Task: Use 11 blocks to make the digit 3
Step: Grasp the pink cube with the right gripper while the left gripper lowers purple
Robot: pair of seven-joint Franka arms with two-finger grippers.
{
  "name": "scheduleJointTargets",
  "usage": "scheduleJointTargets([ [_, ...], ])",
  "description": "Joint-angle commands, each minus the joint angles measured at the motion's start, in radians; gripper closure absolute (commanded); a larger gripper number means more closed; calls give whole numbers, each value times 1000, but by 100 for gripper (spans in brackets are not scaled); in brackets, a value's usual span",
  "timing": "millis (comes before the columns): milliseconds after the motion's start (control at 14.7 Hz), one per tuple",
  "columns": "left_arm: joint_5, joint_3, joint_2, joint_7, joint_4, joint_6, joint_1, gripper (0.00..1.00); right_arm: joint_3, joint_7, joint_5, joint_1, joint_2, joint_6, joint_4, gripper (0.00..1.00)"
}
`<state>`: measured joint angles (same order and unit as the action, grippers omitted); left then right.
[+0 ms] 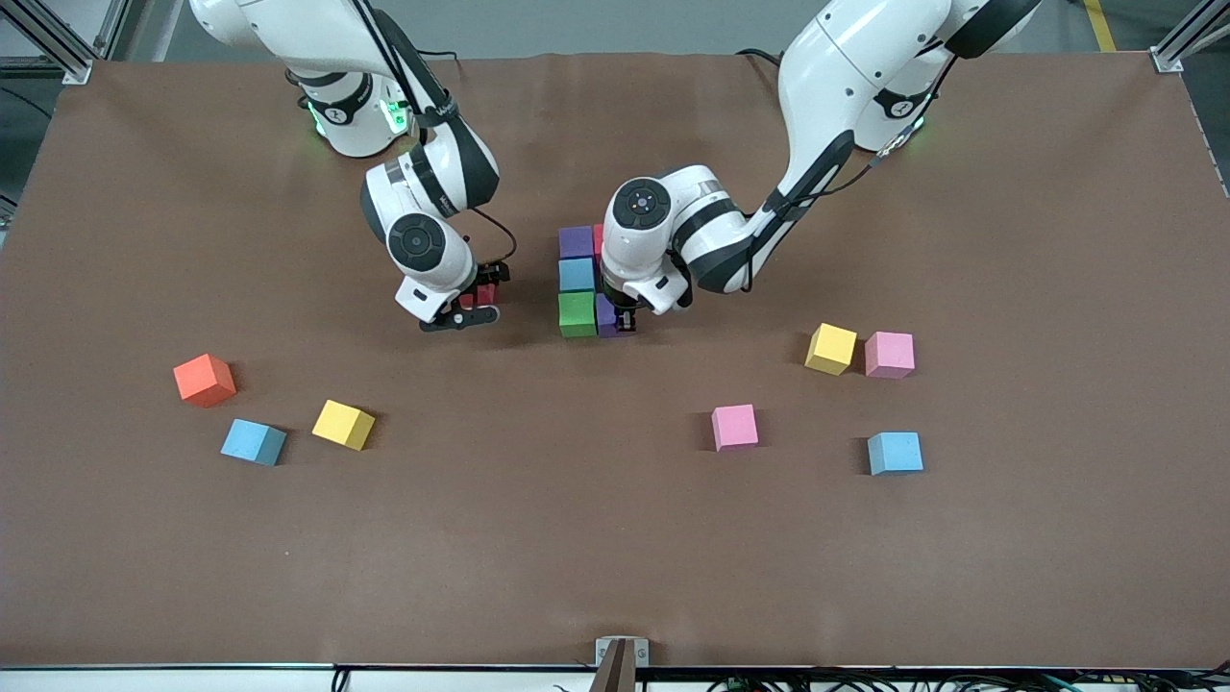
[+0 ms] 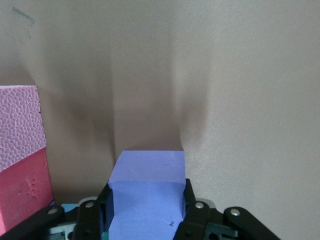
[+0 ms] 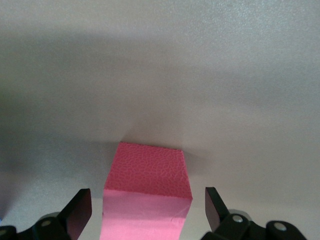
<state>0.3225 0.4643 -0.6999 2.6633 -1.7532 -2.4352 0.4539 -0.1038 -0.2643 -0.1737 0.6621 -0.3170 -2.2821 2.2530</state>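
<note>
Left wrist view only: pinkish upper face on red cube (image 2: 25,187).

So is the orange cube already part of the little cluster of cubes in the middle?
No, the orange cube sits alone toward the right arm's end of the table, well apart from the cluster of touching cubes.

The desk (image 1: 615,557) is plain brown. Beside the green cube (image 1: 577,314) sit a light blue cube (image 1: 577,274) and a purple cube (image 1: 576,241). The orange cube (image 1: 204,380) is matte and unpatterned.
</note>
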Motion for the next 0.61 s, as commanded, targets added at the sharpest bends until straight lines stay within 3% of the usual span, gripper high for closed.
scheduleJointTargets([
  [0,3,-10,-15,6,24,-2,14,63,26,-13,3,-29,39,-19,45,2],
  [203,4,-10,-26,4,35,-2,15,62,29,-13,3,-29,39,-17,45,28],
  [339,4,-10,-27,1,38,-2,15,54,29,-12,3,-29,39,-19,45,42],
  [407,4,-10,-27,1,38,-2,14,44,29,-13,3,-29,39,-17,43,59],
  [542,6,-10,-26,-3,40,-2,15,0,29,-13,3,-30,38,-14,42,63],
])
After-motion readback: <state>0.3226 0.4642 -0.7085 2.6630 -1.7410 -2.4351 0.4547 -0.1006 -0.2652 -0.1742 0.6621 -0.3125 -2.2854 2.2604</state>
